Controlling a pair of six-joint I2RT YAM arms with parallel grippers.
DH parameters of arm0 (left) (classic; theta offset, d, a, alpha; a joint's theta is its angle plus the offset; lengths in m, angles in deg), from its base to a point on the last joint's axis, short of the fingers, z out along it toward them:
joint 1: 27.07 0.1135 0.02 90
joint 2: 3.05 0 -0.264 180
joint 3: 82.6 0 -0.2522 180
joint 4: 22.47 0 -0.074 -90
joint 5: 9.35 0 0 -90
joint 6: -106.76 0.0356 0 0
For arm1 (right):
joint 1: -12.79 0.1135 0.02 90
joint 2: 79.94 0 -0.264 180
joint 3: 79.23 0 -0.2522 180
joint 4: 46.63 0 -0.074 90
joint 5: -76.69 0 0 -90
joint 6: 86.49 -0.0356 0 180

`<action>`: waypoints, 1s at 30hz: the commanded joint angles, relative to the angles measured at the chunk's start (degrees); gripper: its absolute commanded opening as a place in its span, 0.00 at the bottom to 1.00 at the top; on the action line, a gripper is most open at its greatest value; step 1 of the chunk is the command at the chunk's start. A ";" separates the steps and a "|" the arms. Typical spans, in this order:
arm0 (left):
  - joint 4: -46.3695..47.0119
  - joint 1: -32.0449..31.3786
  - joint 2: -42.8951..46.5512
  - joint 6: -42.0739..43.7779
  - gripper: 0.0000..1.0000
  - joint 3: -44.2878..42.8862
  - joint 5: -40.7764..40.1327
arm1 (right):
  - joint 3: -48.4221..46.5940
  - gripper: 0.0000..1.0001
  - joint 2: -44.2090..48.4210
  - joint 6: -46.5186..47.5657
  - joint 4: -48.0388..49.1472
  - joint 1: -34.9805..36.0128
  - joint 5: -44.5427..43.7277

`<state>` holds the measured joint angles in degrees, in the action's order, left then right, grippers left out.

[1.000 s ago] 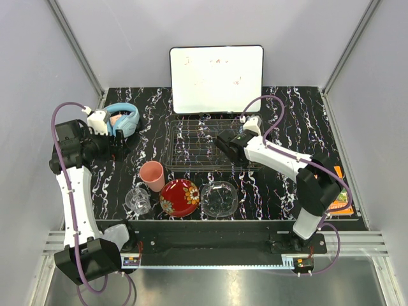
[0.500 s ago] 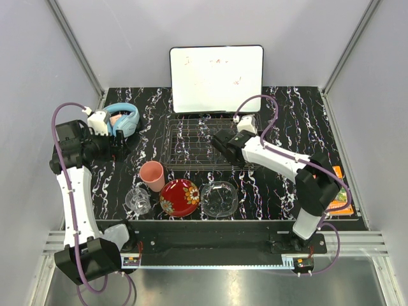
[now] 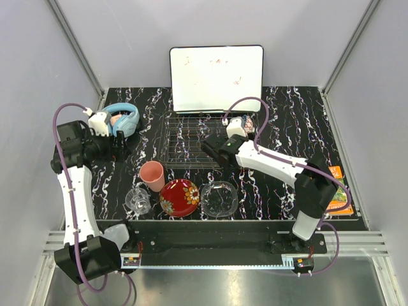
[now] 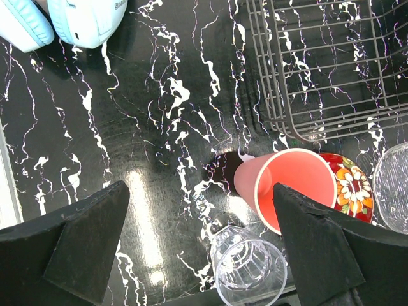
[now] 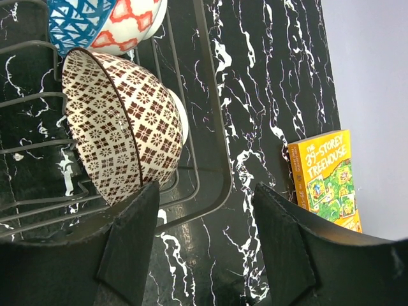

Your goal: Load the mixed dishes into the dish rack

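Silver wire rack (image 3: 185, 137) at mid-table, just near of whiteboard (image 3: 217, 78). Black marbled table (image 3: 287, 108) under all items.

Inside rack, at right end: beige bowl (image 5: 121, 134), standing on edge against the wires, tilted. Blue bowl (image 5: 102, 22) just beside it, also within the wires. Contact between the two bowls not determinable.

Outside rack, grouped along near table edge, left to right:
- Mug (image 3: 138, 199): clear glass, upright.
- Cup (image 3: 152, 175): pink, upright, mouth up. Set slightly farther than the mug and near the rack's near left corner.
- Plate (image 3: 180, 197): red floral, lying flat, just beside cup.
- Dish (image 3: 219, 198): clear glass, lying flat, just right of plate.

Left gripper (image 3: 119, 150): held left of rack, just near of headphones (image 3: 121, 118). Fingers (image 4: 83, 248) wide apart, nothing between. Cup and mug seen below in wrist view, neither touched.

Right gripper (image 3: 205, 145): above right end of rack, pointing left. Fingers (image 5: 299, 248) spread apart, nothing held. Beige bowl near in wrist view, clear of both fingers.

Yellow book (image 5: 322, 178): flat on table at right edge, well apart from rack.
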<state>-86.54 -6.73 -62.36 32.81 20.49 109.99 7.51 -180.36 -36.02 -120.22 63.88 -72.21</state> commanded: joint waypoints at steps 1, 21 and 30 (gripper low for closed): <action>2.40 0.40 0.16 -0.41 0.99 0.05 1.24 | -1.18 0.69 4.78 -2.75 -0.37 0.94 1.41; 2.40 0.40 0.25 -1.29 0.99 -1.27 1.77 | 38.45 0.65 35.13 -12.76 29.50 3.67 46.15; 1.61 0.32 1.21 -0.32 0.99 -0.92 0.98 | 43.12 0.64 28.80 -15.04 38.46 3.75 48.26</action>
<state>-86.30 -6.73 -62.40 32.20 20.51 110.04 49.49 -149.50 -48.46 -89.14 67.49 -26.16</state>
